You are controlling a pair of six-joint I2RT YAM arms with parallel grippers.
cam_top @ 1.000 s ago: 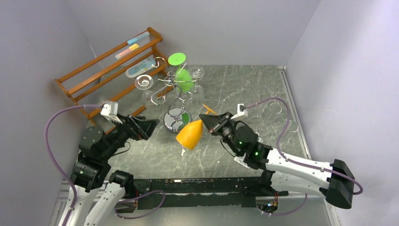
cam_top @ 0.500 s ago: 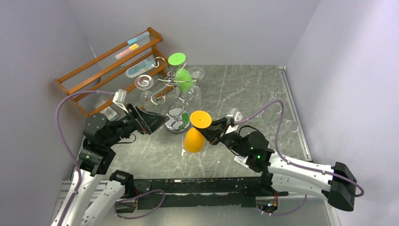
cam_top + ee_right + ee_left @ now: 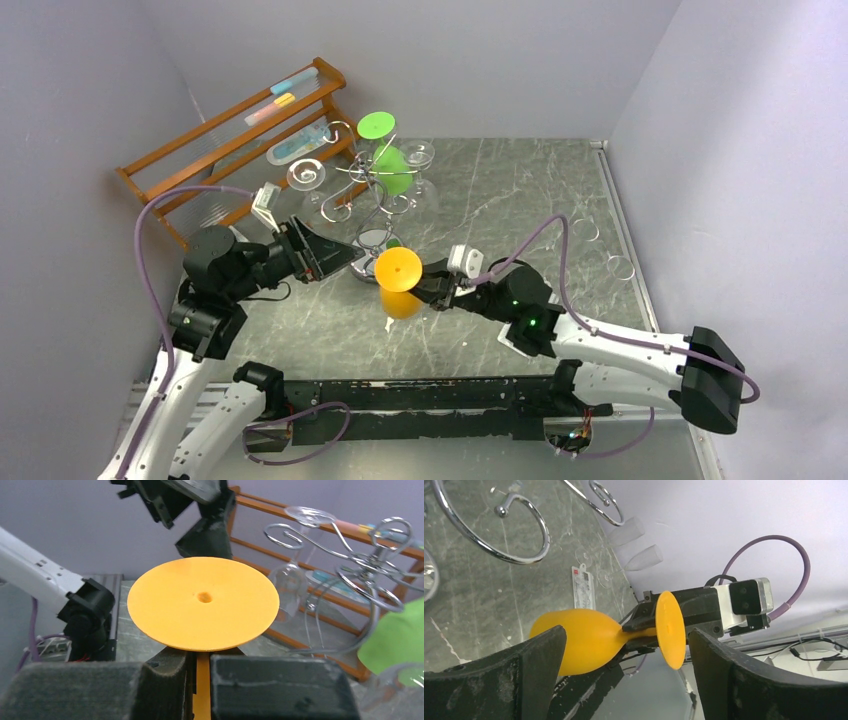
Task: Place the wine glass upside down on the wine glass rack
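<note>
Wine glass [image 3: 398, 270] turned base-up in right tool [image 3: 428, 290]; green glass [image 3: 392, 168] hangs on rack [image 3: 372, 243].

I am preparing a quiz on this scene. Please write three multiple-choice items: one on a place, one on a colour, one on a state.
1. Where is the orange wine glass? A. hanging on a hook B. in the right gripper C. on the floor
2. The coloured glass on the wine glass rack is: A. blue B. green C. red
3. The left gripper is: A. open B. shut, empty C. shut on a glass
Answers: B, the jaws pinch its stem; B, it is plainly green; A, it stands wide open.
</note>
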